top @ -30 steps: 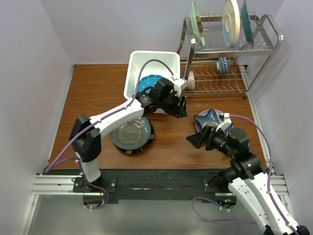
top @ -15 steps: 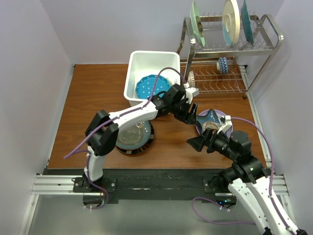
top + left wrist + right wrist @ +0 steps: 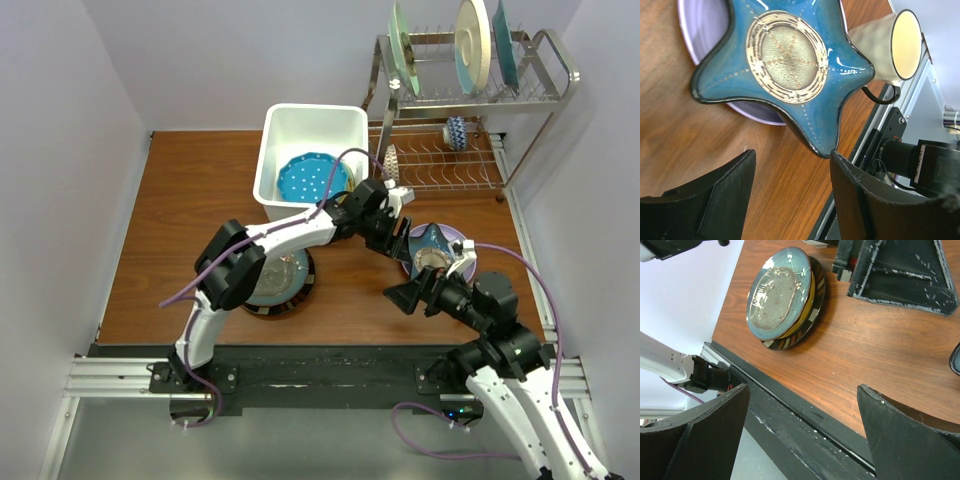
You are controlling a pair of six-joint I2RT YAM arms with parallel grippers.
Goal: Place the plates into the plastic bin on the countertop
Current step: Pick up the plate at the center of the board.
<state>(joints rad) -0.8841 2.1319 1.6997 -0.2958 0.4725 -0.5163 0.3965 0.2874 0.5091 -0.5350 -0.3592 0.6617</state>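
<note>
Top view: even, soft overhead light, only faint shadows on the countertop [image 3: 180,220], sharp throughout. Left wrist: bright glare streaks on the star plate [image 3: 785,65] glaze. Right wrist: wall [image 3: 685,285] blown out near white, sheen on the plate stack [image 3: 785,295], frame edges possibly slightly soft.

Place: lab test cell, mock kitchen.
Your cues: blank walls [image 3: 70,150] round bench [image 3: 190,200]; alu mount rail [image 3: 110,378]; dish rack [image 3: 450,165].

no legible text, labels, or numbers
</note>
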